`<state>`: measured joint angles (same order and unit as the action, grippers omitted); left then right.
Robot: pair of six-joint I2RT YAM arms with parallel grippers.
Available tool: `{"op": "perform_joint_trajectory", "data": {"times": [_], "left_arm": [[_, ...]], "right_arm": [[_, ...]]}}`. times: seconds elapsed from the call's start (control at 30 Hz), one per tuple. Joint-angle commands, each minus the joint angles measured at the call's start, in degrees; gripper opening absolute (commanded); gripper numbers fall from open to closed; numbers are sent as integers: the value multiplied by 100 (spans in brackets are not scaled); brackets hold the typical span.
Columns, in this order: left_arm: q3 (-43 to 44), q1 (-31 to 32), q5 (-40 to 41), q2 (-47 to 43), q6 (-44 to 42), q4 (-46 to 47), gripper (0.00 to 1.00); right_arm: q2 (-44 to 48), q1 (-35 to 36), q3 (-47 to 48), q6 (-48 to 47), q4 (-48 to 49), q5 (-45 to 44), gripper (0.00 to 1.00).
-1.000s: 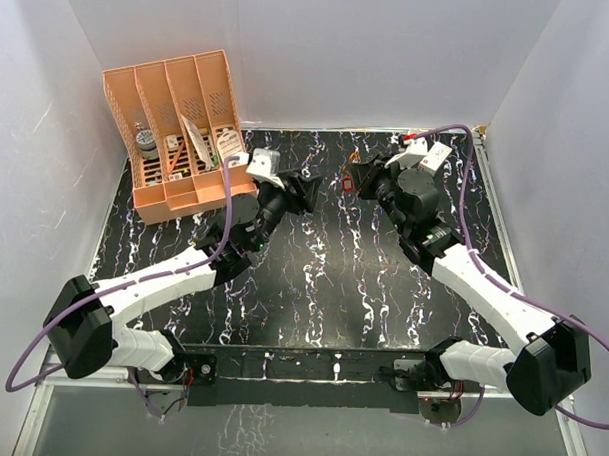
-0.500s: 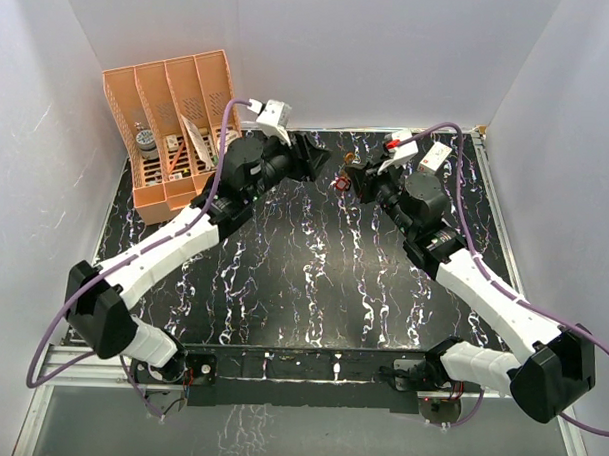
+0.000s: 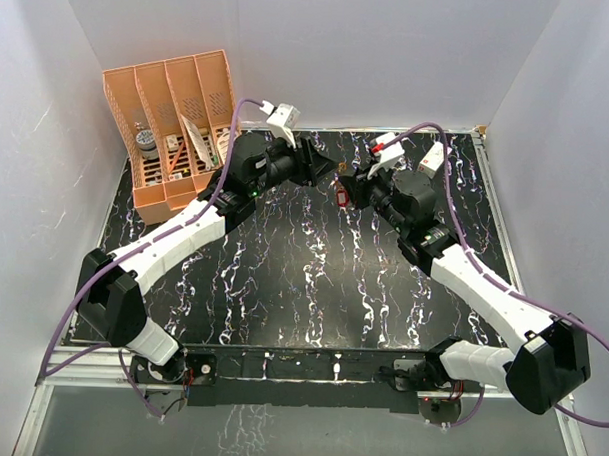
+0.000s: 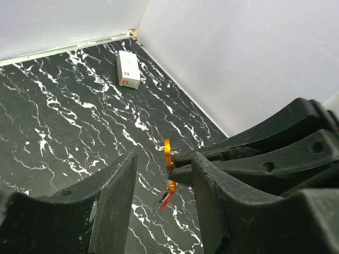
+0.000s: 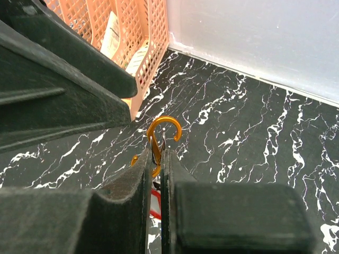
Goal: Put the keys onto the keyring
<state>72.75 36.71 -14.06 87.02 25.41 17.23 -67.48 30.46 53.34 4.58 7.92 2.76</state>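
Above the back of the black, white-veined table (image 3: pixel 312 288), the left end effector (image 3: pixel 330 169) has shifted slightly and turned within the last second and still faces the right end effector (image 3: pixel 346 183), jaws apart though narrowing, gripping nothing; a handover or threading looks imminent. The right end effector stays clenched on the thin orange-gold metal keyring (image 5: pixel 161 131), held off the table with the red-framed tag (image 5: pixel 153 204) hanging beneath. Overhead the ring is a speck; only the left wrist view shows it untouched between the left fingers (image 4: pixel 114 206), both wrist views show the pinch; the silver key cannot be confirmed.
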Motion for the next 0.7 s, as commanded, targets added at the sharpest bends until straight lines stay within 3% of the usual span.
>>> {"op": "perform_joint_trajectory", "data": {"times": [0.0, 0.67], "left_arm": [[8, -4, -248, -246, 98, 443, 44], [248, -5, -287, 162, 405, 102, 38]], "right_arm": [[-32, 56, 204, -50, 154, 35, 0], [-20, 193, 316, -35, 244, -113, 0]]}}
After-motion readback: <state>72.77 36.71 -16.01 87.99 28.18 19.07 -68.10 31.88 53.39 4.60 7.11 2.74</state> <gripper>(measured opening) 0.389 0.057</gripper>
